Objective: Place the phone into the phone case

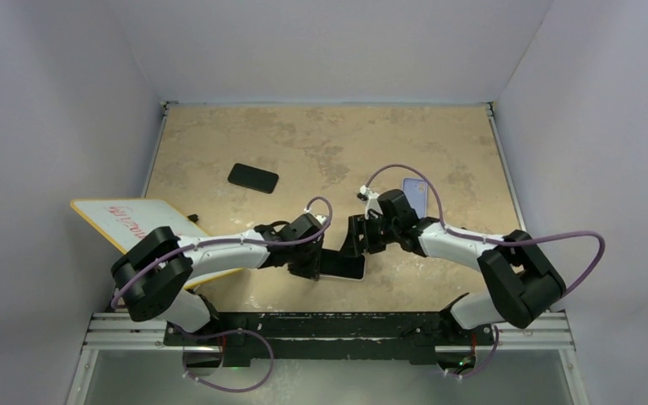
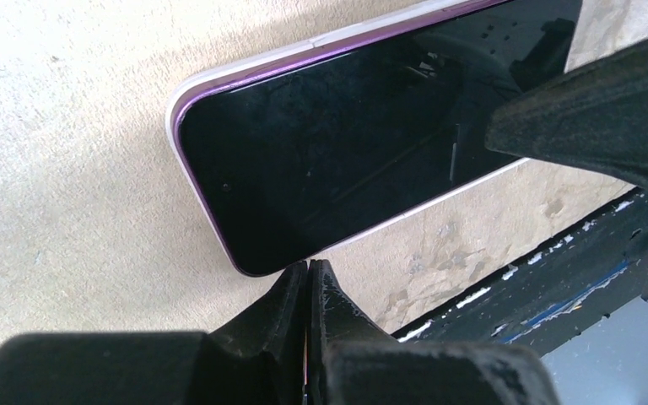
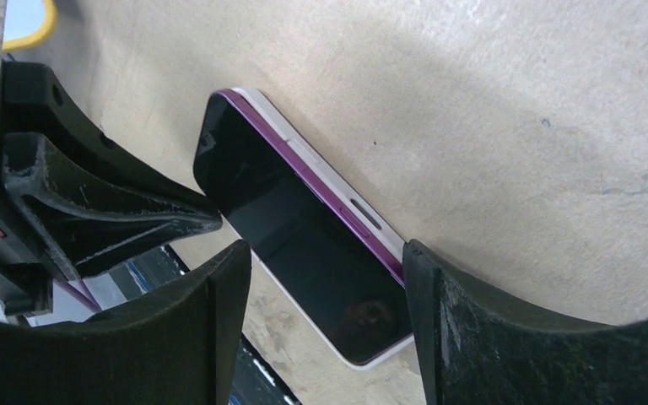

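Inward, left pincer [image 2: 308, 283] shut, low beside phone [image 2: 363, 126]

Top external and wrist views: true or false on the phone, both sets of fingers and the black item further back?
1. The black-screened, purple-rimmed phone lies screen up on the beige table. True.
2. The left gripper has its fingers open. False: they are pressed shut, beside the phone's edge.
3. The right gripper has its fingers open, one on either side of the phone. True.
4. The flat black rectangular object touches the phone. False: it lies apart, farther back and to the left.
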{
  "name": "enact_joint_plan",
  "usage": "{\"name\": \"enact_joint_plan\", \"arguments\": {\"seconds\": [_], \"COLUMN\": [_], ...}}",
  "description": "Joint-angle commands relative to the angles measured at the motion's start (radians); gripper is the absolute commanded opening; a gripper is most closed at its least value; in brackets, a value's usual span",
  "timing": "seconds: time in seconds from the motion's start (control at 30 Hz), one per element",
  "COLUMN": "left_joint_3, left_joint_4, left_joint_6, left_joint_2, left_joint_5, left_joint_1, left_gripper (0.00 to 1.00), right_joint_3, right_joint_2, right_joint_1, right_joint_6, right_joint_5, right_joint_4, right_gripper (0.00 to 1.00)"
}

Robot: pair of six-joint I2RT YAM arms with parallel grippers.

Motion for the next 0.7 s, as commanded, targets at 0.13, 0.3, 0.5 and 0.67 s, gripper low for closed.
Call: {"name": "enact_joint_plan", "arguments": {"seconds": [0.13,0.3,0.5,0.67], "left_joint_3": [0.085,0.094,0.132,0.170], "left_joint_4": [-0.005,0.051,0.109,0.092], "left_joint_6": [-0.002,0.009,0.031,0.034], "left_joint_2": [0.071,0.075,0.141,0.135], "left_joint_5": [-0.195,-0.182,-0.105,-0.088], "left_joint_1": [0.060,0.135,0.192,0.193], "left_gripper": [0.00,0.00,0.00,0.04], "right_joint_3": [-0.061,-0.124,-0.192,-0.178], "right_joint_2": [-0.081,-0.171,-0.228,-0.290], "right_joint_1": [-0.002,-0.002,-0.003,-0.002], "right_joint_6": [-0.023,0.016,0.086,0.130], "right_joint_5": [-0.014,-0.010,-0.028,0.040], "right_joint_4": [-0.042,-0.028,0.012,-0.019], "right_gripper": [0.64,0.60,0.56,0.61]}}
